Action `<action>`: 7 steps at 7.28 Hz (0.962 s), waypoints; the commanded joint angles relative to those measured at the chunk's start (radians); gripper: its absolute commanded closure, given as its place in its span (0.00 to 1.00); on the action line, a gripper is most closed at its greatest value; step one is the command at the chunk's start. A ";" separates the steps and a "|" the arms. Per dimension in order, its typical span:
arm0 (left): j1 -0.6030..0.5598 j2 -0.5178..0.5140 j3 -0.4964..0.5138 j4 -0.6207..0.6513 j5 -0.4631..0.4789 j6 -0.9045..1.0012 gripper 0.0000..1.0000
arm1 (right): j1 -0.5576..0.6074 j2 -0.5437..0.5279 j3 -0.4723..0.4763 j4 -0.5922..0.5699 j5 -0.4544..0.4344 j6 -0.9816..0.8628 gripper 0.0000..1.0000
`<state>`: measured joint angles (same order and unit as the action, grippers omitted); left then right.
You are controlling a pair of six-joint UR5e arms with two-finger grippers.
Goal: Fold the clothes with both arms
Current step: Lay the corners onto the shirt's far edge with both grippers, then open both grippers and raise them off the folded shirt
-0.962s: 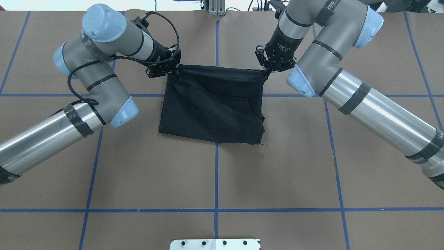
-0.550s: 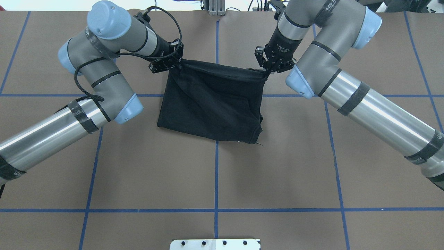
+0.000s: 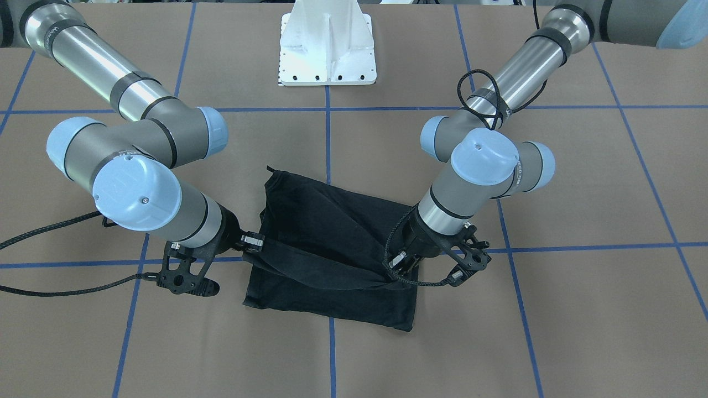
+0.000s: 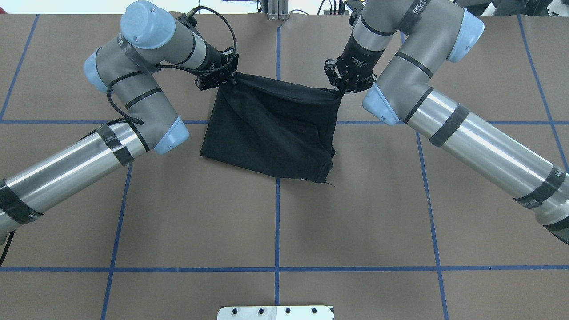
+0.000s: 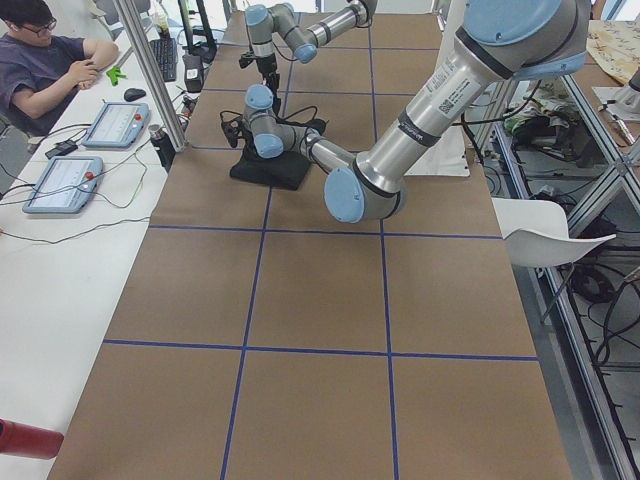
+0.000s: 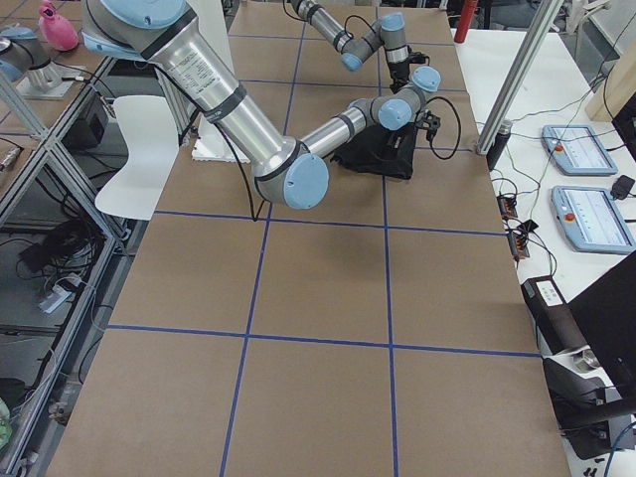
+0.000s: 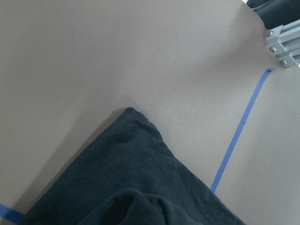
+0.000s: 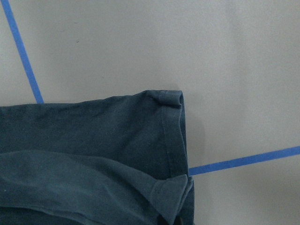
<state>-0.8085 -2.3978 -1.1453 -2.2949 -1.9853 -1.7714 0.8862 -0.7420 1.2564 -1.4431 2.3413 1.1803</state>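
Over the last second the left black claw gripper and the right black claw gripper, each clamped on a lifted far corner of the black cotton T-shirt, had dragged it farther across the middle of the brown blue-taped table. A black strap on the right arm read "EED"; the rest was illegible.

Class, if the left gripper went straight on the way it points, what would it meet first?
The shirt that the left gripper holds; beyond it, probably the table, though depth is unclear.
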 commanded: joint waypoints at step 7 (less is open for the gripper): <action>-0.073 -0.041 0.003 0.067 0.000 0.003 0.01 | -0.015 0.013 -0.003 0.004 -0.014 -0.005 0.01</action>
<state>-0.8748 -2.4269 -1.1392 -2.2601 -1.9844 -1.7697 0.9026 -0.7289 1.2404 -1.4412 2.3339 1.1822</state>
